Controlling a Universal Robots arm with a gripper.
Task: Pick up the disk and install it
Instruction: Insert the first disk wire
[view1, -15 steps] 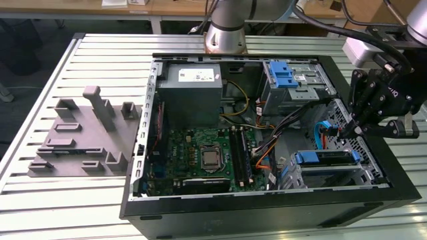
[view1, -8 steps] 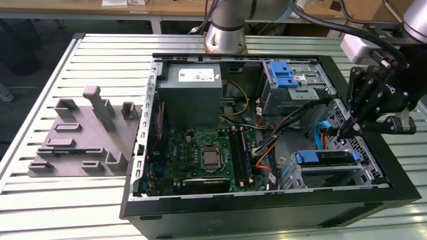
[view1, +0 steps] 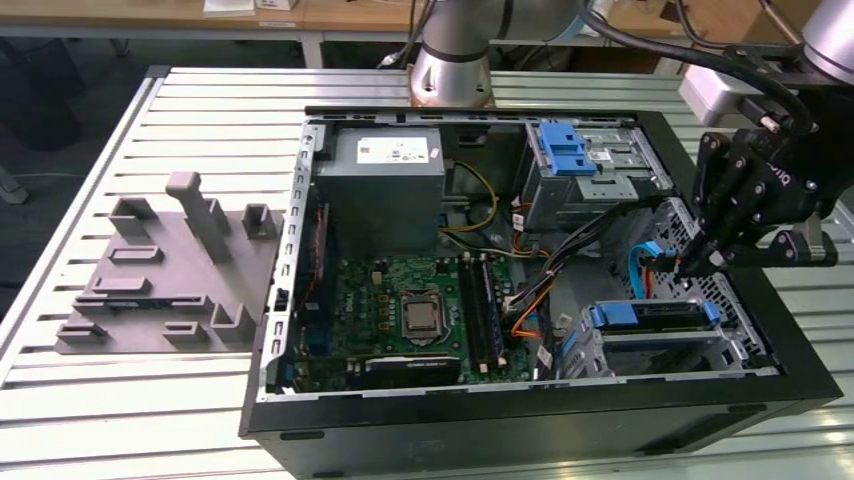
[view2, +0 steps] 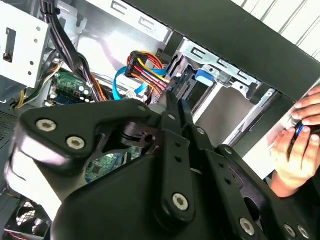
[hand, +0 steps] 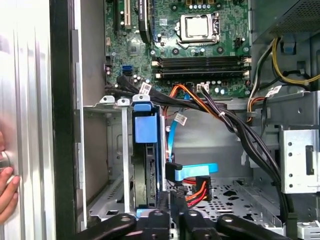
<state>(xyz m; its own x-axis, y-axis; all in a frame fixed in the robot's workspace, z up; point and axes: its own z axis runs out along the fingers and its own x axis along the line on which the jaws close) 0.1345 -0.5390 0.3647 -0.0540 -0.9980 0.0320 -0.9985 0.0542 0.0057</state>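
Tabletop (view1: 134, 400) of slatted metal carries the open computer case (view1: 534, 430). In the exterior view I see the disk (view1: 647, 315) seated on edge in the drive cage at the case's right-hand side, blue carrier outward. My pincer (view1: 694, 265) hangs just above it, fingers drawn together on nothing. A hand (view2: 295, 145) rests outside the case wall.

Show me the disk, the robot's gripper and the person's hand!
disk (hand: 146, 129): first wrist view, on its blue bracket.
gripper (view1: 694, 268): exterior view, at its fingertips.
hand (view2: 295, 150): second wrist view, on its middle.
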